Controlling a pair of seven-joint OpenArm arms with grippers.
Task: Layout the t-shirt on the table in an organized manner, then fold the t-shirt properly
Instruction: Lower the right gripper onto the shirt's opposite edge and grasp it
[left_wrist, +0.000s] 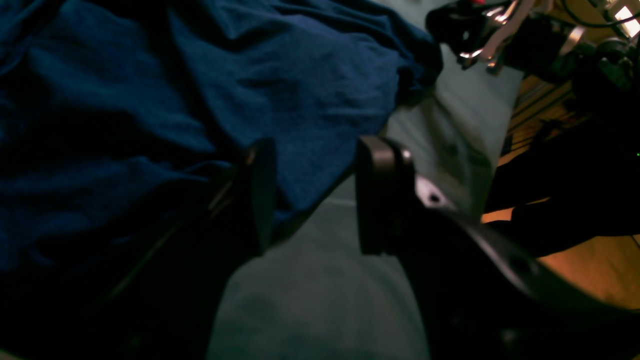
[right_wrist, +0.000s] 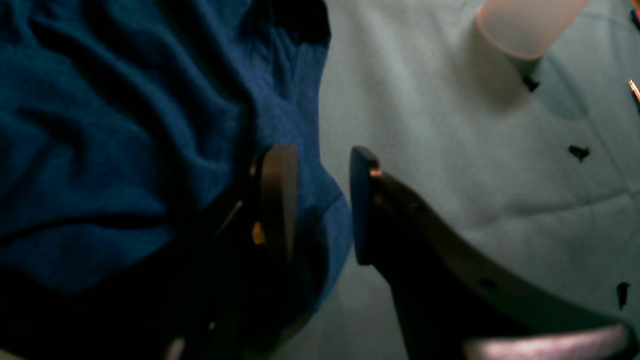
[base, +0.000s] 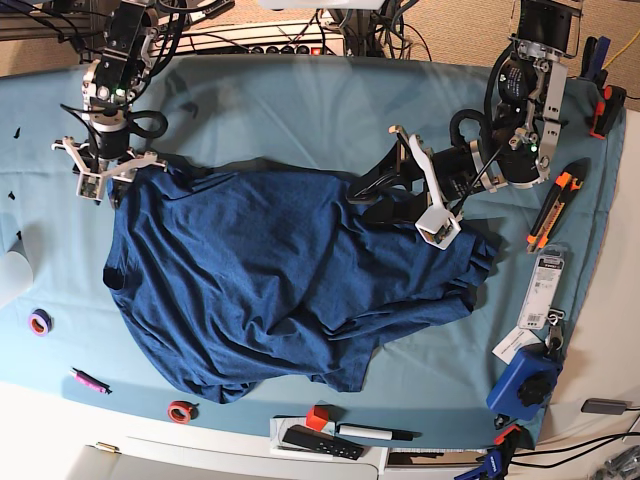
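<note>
- The wide work table is draped in a smooth light teal-blue cloth with a white front edge, and cables and equipment crowd the strip behind it.
- Small clutter rings the cloth: a purple tape ring and a pink marker on one side, a red tape ring, a small red block and a black remote along the front, and an orange-and-black utility knife and a blue tool on the other side.
- The large dark navy-blue knit t-shirt lies across the middle of the table, spread but wrinkled, with its lower hem bunched and one side crumpled into a heap.
- The right gripper sits at the garment's corner in the overhead view; its jaws stand apart with the blue edge lying between them, not pinched.
- The left gripper hangs over the crumpled side, jaws parted and holding nothing, with the shirt's edge passing just beneath them.
- Judged from the layout, the laying-out step is in hand and no fold has been made.
- The next move likely calls for the right gripper to close on the cloth edge near it and draw outward while the left stays still, so that the bunched side and hem flatten.
- A risk is pinching the teal table cover along with the shirt, since the two lie touching under the jaws.
</note>
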